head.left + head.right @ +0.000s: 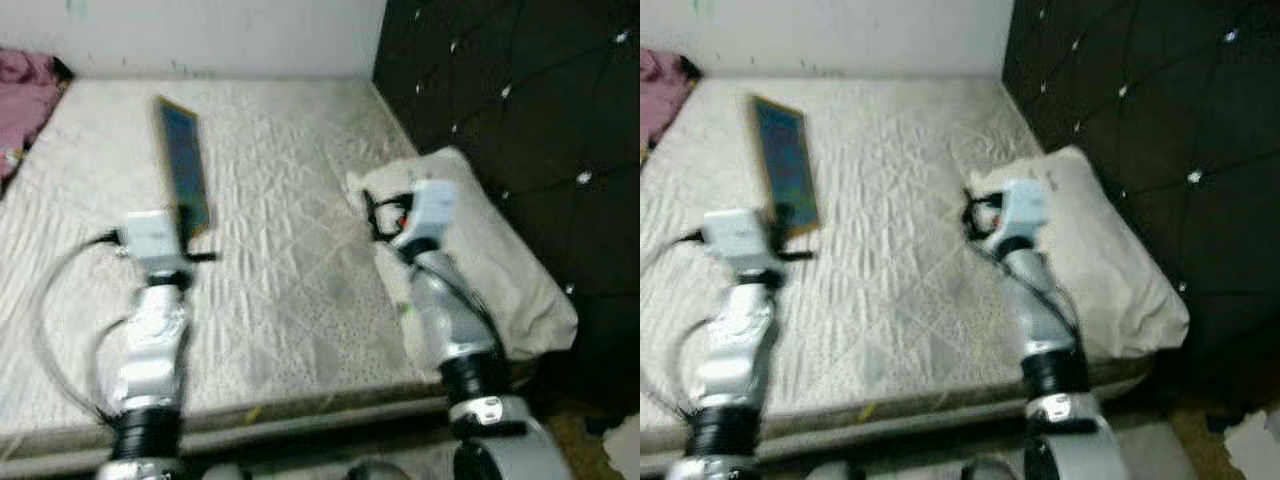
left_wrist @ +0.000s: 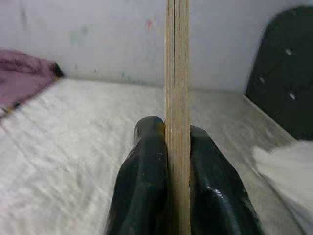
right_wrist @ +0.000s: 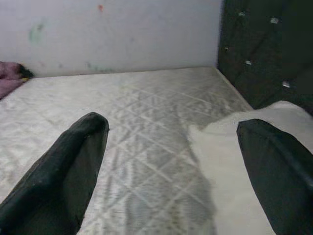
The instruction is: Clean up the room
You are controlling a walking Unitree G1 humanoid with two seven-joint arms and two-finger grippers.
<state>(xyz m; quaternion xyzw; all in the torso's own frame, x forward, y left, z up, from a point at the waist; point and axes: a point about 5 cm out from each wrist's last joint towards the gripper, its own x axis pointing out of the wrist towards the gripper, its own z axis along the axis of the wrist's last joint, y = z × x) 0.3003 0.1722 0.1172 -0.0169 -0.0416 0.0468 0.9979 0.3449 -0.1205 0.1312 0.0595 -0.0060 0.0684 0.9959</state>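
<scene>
A flat wooden board with a dark blue face is held up edge-on over the quilted mattress. My left gripper is shut on the board's near end; in the left wrist view both black fingers press against the board's thin wooden edge. My right gripper hovers open over the mattress beside a beige pillow, its fingers spread wide with nothing between them.
A black tufted headboard rises on the right, behind the pillow. A pink cloth lies at the mattress's far left corner by the white wall. The mattress's front edge runs just before me.
</scene>
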